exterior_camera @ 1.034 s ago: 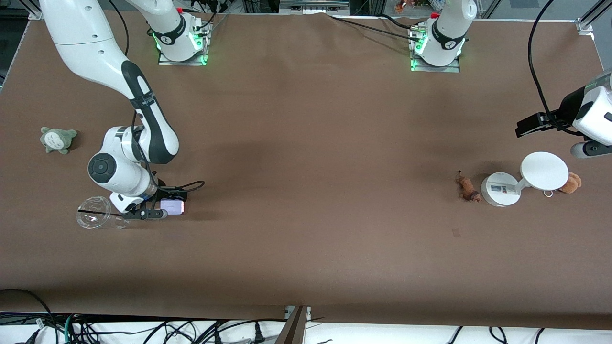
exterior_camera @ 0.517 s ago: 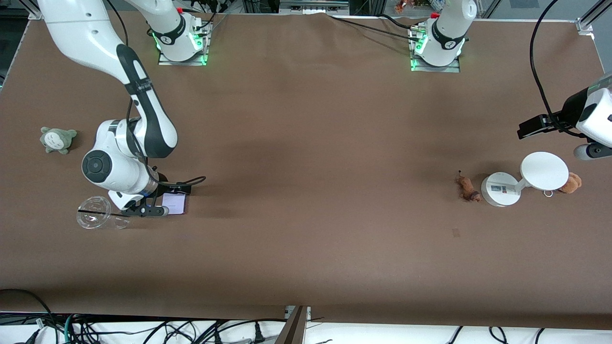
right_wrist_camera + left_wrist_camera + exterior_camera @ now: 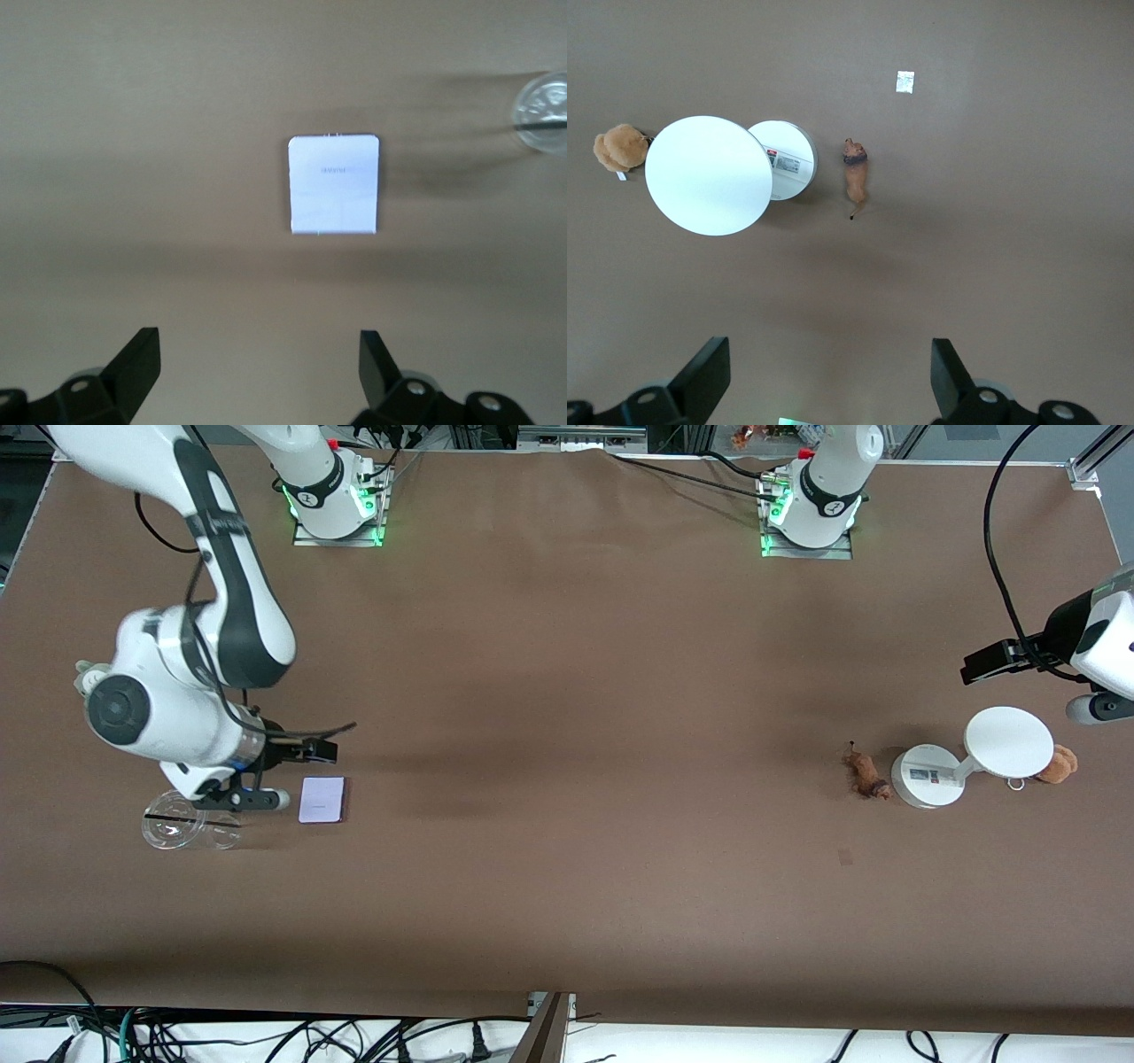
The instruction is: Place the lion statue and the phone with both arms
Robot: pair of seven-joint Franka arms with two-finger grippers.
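Phone, thin pale lavender-white rectangle with rounded corners point(image 3: 322, 799), flat on brown counter point(image 3: 567, 717) toward right arm's end, just beside clear plastic cup standing upright. Held by nothing. Judged already set down, though no marked spot visible to confirm.

Lion statue, tiny orange-brown figurine with dark band and thin tail point(image 3: 866, 772), lying on counter toward left arm's end, just beside base of white round stand point(image 3: 970, 757); apart from it. Untouched. Small tan plush bear with keyring point(image 3: 1057, 763) at stand's disc end.

Right claw point(image 3: 255, 354) up over counter beside phone, spread wide, empty.

Left claw point(image 3: 831, 367) high above stand and lion, spread wide, empty, touching nothing.

Remaining, by estimate: lion pick-up and placement.
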